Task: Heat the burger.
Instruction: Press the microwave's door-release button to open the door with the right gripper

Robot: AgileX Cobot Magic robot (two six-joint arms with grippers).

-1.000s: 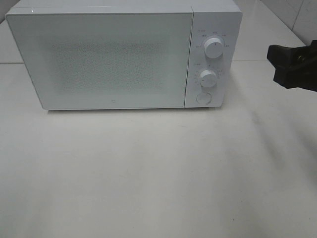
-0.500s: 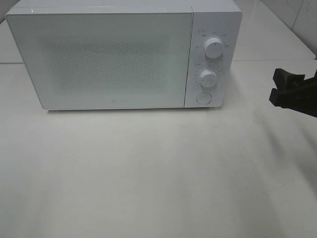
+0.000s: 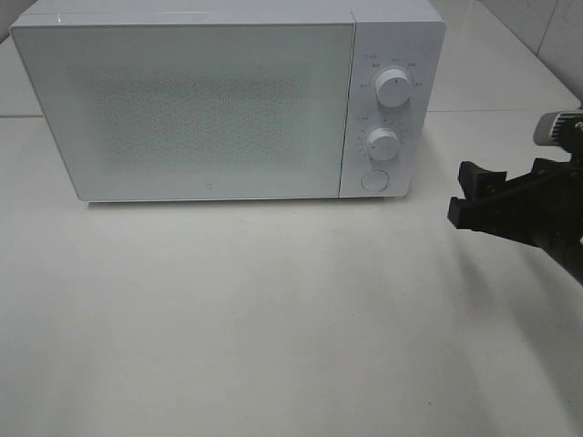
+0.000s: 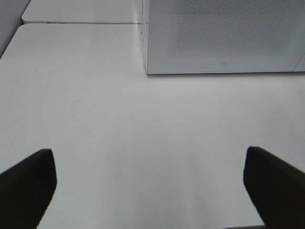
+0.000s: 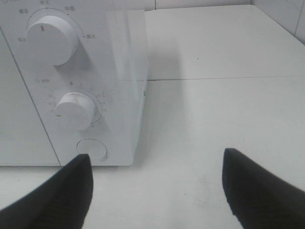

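Observation:
The burger is out of view. A white microwave [image 3: 182, 109] stands at the back of the table with its door shut, and its inside cannot be seen. My right gripper [image 3: 463, 193] hangs open and empty to the right of the control panel, a little in front of it. In the right wrist view, the right gripper [image 5: 157, 157] points at the panel's lower corner near the round button [image 5: 92, 149]. In the left wrist view, my left gripper [image 4: 148, 152] is wide open over bare table, well in front of the microwave [image 4: 224, 33]. It does not show in the high view.
The control panel carries an upper knob [image 3: 393, 88], a lower knob [image 3: 383, 144] and a round button [image 3: 373, 180]. The white table [image 3: 273, 319] stretches in front of the microwave. A tiled wall [image 3: 547, 27] rises at the back right.
My right gripper has moved down and to the left, from the right edge of the view towards the microwave's control panel. The microwave has not changed.

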